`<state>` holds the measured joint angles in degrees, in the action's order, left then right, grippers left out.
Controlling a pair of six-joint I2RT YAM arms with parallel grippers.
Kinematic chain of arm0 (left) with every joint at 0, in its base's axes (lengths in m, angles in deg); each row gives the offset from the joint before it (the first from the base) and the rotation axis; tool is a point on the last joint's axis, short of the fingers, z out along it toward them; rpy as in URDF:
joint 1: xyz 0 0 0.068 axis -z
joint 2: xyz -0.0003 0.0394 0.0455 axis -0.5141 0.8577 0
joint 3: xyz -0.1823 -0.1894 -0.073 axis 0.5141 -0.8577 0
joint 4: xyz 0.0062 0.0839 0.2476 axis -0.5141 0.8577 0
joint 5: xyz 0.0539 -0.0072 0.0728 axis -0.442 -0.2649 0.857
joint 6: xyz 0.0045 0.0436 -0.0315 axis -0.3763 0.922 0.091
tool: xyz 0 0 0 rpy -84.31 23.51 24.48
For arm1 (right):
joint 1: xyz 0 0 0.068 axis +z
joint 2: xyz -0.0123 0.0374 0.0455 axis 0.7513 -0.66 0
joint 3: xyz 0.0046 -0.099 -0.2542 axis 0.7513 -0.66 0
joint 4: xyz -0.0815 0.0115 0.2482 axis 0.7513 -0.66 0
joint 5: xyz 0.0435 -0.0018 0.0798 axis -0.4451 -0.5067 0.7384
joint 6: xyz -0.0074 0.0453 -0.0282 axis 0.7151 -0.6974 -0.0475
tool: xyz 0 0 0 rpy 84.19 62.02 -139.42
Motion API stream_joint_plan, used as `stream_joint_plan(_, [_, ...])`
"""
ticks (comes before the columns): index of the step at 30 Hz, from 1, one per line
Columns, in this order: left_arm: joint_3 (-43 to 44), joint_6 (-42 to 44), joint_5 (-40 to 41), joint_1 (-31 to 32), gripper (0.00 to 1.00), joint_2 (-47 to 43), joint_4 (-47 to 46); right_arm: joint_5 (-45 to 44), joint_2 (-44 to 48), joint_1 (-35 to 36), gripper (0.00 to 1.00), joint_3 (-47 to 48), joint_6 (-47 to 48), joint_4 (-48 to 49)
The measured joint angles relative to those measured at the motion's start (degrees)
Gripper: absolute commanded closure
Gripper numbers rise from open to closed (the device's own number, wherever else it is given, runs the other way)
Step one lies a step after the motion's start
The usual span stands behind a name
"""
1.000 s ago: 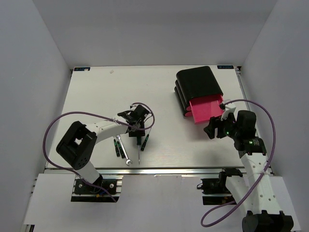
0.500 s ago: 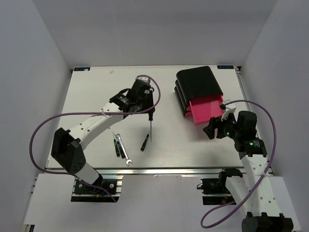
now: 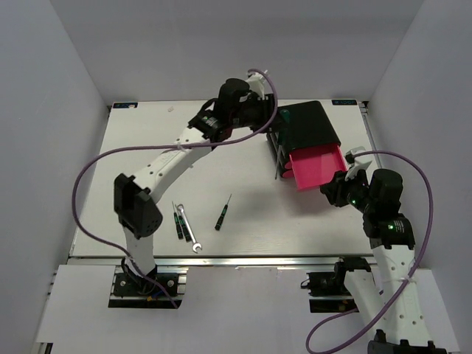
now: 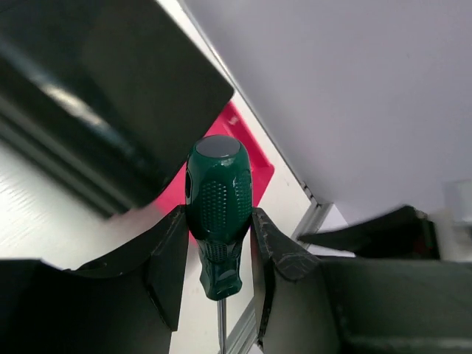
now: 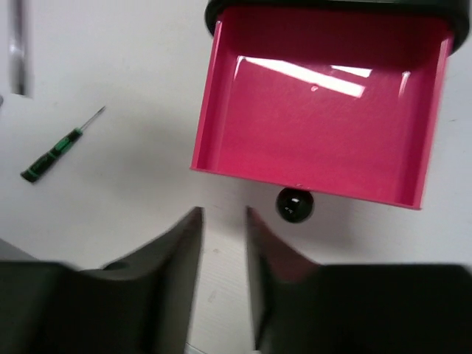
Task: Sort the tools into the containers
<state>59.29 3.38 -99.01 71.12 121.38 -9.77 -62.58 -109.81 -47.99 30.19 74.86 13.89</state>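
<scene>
My left gripper (image 4: pixel 217 221) is shut on a screwdriver (image 4: pixel 218 193) with a dark green handle, its thin shaft pointing down toward the table. In the top view this left gripper (image 3: pixel 262 116) hovers at the left edge of the black drawer stack (image 3: pixel 308 124). The stack's top pink drawer (image 3: pixel 316 167) is pulled out and empty. My right gripper (image 5: pixel 223 212) stands open with a narrow gap and nothing in it, close to the drawer's black knob (image 5: pixel 294 204). Another screwdriver (image 3: pixel 223 214), a further screwdriver (image 3: pixel 178 221) and a silver wrench (image 3: pixel 189 230) lie on the table.
The open pink drawer (image 5: pixel 324 96) fills the top of the right wrist view, with a green screwdriver (image 5: pixel 59 147) lying to its left. Grey walls enclose the table on three sides. A purple cable loops over the left arm (image 3: pixel 158 166).
The left arm lifted a screwdriver from the group near the front and carried it up and right to the drawer stack. The right gripper's jaws narrowed and it rose slightly.
</scene>
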Motion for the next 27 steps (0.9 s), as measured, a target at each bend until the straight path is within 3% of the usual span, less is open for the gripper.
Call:
stream_joint_plan(11, [19.08, 0.2, -7.87, 4.61, 1.0, 22.14, -4.87, -9.16, 0.5, 0.0, 0.76, 3.15, -7.3, 0.07])
stream_joint_plan(18, [19.58, 1.25, -6.23, 8.0, 1.0, 23.82, -7.96, -11.93, 1.73, 0.0, 0.76, 3.82, -8.79, -0.13])
stream_joint_plan(27, [20.46, 6.51, 2.1, 10.91, 1.0, 25.53, -8.0, -12.83, 2.93, 0.0, 0.76, 3.39, -9.2, -0.15])
